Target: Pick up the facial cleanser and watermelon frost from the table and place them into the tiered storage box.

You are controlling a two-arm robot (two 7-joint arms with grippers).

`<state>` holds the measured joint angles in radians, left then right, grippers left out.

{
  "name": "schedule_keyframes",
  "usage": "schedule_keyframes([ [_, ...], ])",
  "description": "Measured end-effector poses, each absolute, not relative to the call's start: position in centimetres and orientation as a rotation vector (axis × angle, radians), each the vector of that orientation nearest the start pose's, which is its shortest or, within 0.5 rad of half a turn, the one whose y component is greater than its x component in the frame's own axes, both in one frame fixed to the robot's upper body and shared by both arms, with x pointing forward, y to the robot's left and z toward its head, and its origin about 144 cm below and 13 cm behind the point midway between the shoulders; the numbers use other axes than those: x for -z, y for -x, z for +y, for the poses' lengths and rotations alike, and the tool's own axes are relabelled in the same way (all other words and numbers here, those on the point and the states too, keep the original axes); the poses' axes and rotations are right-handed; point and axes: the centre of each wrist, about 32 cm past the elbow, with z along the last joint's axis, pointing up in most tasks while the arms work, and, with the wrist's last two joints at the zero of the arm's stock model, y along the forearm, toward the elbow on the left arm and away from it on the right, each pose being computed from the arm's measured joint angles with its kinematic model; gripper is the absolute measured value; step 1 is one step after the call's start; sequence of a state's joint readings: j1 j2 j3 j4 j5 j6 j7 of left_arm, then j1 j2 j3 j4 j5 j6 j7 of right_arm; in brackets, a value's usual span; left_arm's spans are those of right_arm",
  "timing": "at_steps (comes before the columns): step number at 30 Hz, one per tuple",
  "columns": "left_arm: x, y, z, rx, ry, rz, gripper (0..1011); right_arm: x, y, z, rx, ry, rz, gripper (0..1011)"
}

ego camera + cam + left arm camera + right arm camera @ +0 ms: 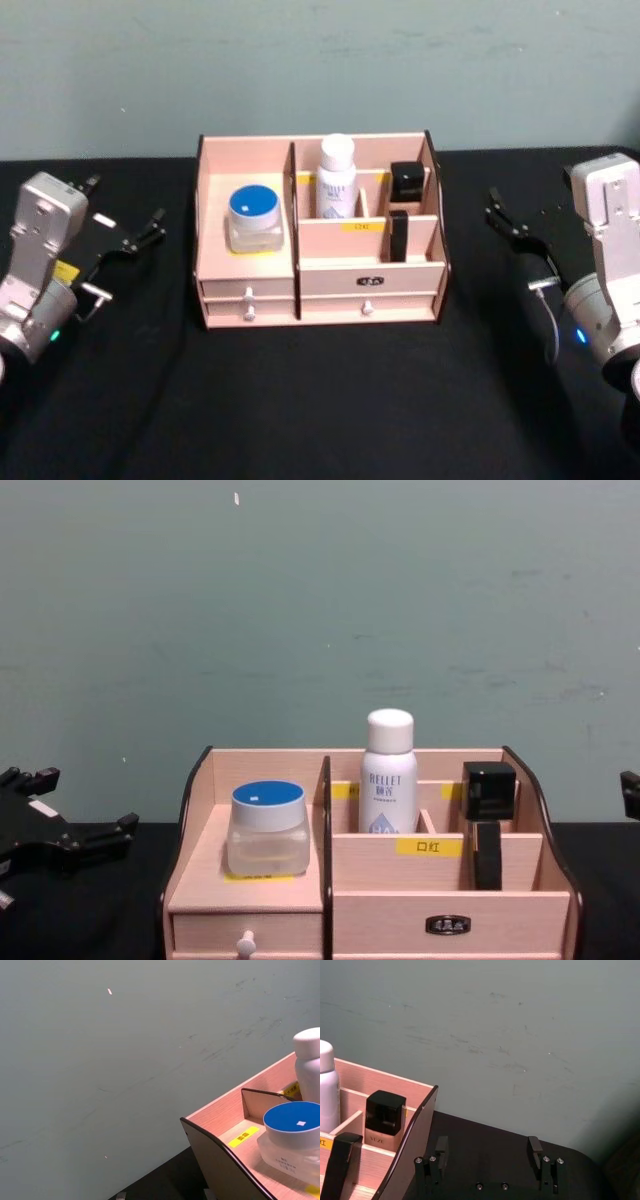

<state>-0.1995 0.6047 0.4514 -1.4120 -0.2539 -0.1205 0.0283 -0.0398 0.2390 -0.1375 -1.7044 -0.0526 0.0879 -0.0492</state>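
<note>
One bottle [337, 176]; one jar [254, 219]; two black-capped items [406, 181]; two drawers [246, 297].

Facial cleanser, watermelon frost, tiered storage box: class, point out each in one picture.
facial cleanser [388, 777], chest view, on its printed front.
watermelon frost [255, 205], head view, on its blue lid.
tiered storage box [446, 923], chest view, on its right drawer front.

We have our left arm at the table's [300, 400] left edge, its white wrist angled up, and the left gripper [128, 232] spread wide with nothing between its fingers. Our right arm sits at the right edge, wrist raised likewise, and the right gripper [508, 228] is parted too, its fingers [535, 1150] apart and empty.
</note>
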Motion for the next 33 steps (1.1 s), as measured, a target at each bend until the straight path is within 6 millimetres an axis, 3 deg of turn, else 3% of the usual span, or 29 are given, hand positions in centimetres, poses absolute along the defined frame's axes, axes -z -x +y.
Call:
schedule_keyframes([
  [33,-113.98,-48.86,30.97,-1.248,-0.304,-0.285,1001,-117.12,-44.53,-24.57,1.466,0.211,-0.236,1003],
])
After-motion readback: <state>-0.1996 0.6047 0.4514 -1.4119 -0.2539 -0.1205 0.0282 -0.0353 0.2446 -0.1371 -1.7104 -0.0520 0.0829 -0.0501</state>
